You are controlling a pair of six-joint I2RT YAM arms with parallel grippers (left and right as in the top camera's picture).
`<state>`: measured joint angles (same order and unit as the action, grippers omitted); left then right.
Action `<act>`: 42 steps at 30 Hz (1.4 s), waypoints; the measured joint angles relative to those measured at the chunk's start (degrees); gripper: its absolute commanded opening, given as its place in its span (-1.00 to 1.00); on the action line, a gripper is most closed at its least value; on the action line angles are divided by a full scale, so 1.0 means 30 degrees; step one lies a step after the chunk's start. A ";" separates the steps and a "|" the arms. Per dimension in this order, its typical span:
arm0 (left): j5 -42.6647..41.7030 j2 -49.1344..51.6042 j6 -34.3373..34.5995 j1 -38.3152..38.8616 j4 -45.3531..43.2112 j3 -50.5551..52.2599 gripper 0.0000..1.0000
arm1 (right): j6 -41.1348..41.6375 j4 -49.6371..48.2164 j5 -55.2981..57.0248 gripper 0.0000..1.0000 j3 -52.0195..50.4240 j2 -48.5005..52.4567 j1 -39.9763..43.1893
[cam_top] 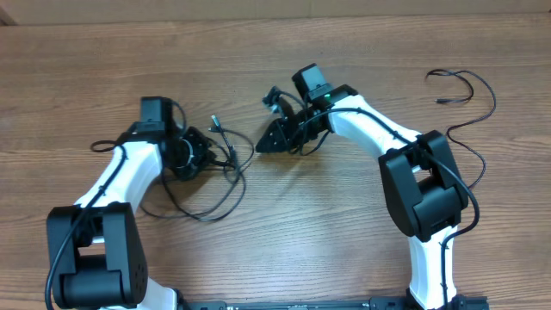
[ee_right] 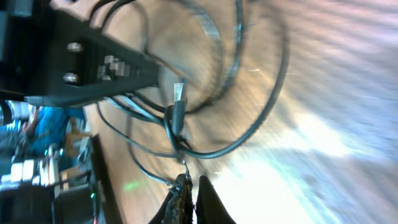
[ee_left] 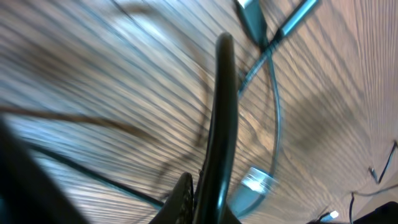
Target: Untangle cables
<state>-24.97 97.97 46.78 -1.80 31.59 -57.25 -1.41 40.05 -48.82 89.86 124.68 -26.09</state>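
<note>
The tangled black cables (cam_top: 222, 176) lie in loose loops left of centre, with a silver-tipped plug (cam_top: 215, 126) at the top. My left gripper (cam_top: 196, 155) sits in the tangle, its fingers (ee_left: 198, 186) pressed together, and a thin cable (ee_left: 93, 179) runs into them. Plugs (ee_left: 255, 183) lie beside it. My right gripper (cam_top: 261, 144) points left at the tangle's right edge. Its fingers (ee_right: 189, 193) are shut. Cable loops (ee_right: 249, 134) and a plug (ee_right: 178, 102) lie just ahead of them.
A separate thin black cable (cam_top: 469, 95) lies in loose curves at the far right of the wooden table (cam_top: 327, 224). My left arm's body (ee_right: 93, 68) shows beyond the loops in the right wrist view.
</note>
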 measured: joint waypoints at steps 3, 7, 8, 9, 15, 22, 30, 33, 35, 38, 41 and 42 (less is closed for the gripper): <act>-0.0007 0.0000 -0.0379 -0.0605 0.0058 0.0000 -0.91 | 0.0583 0.0000 0.0670 -0.92 0.0000 0.0000 0.0357; -0.0022 0.0000 -0.0911 -0.0663 0.0226 0.0000 -0.92 | 0.0998 0.0036 0.1093 -0.63 0.0007 0.0000 0.0350; -0.0022 0.0000 -0.1064 -0.0663 0.0233 0.0000 -0.92 | 0.1056 0.0109 0.1122 -0.50 0.0007 0.0000 0.0313; -0.0015 0.0000 -0.1166 -0.0663 0.0233 0.0000 -0.91 | 0.1231 0.0255 0.1107 -0.43 0.0007 0.0000 0.0262; -0.0022 0.0000 -0.1297 -0.0663 0.0204 0.0000 -0.92 | 0.3060 0.1253 0.1246 -0.32 0.0007 0.0000 -0.0211; -0.0015 0.0000 -0.0678 -0.0663 -0.0619 0.0000 -0.71 | 0.4197 0.1501 0.1275 -0.34 0.0007 0.0000 -0.1566; -0.0015 0.0000 -0.0444 -0.0663 -0.1960 0.0000 -0.91 | 0.7191 -0.0131 0.3657 -0.42 0.0007 0.0000 -0.3147; -0.0007 0.0000 -0.0430 -0.0648 -0.1872 0.0000 -0.92 | 0.7978 -0.0882 0.4874 -0.42 0.0007 0.0000 -0.3497; 0.0066 0.0000 -0.0430 -0.0641 -0.1690 0.0000 -0.91 | 0.8342 -0.1180 0.5741 -0.41 0.0007 0.0000 -0.3825; 0.0284 0.0000 -0.0430 -0.0459 -0.1377 0.0000 -0.91 | 0.8604 -0.1377 0.7089 -0.41 0.0007 0.0000 -0.4481; 0.0459 0.0000 -0.0430 -0.0262 -0.1224 0.0000 -0.91 | 0.8750 -0.1574 0.8408 -0.41 0.0007 0.0000 -0.5122; 0.0503 0.0000 -0.0430 -0.0255 -0.1217 0.0000 -0.91 | 0.8779 -0.1617 0.8750 -0.42 0.0007 0.0000 -0.5268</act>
<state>-23.46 97.97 45.50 -2.57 27.94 -57.25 24.93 35.20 -22.57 89.89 124.68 -41.89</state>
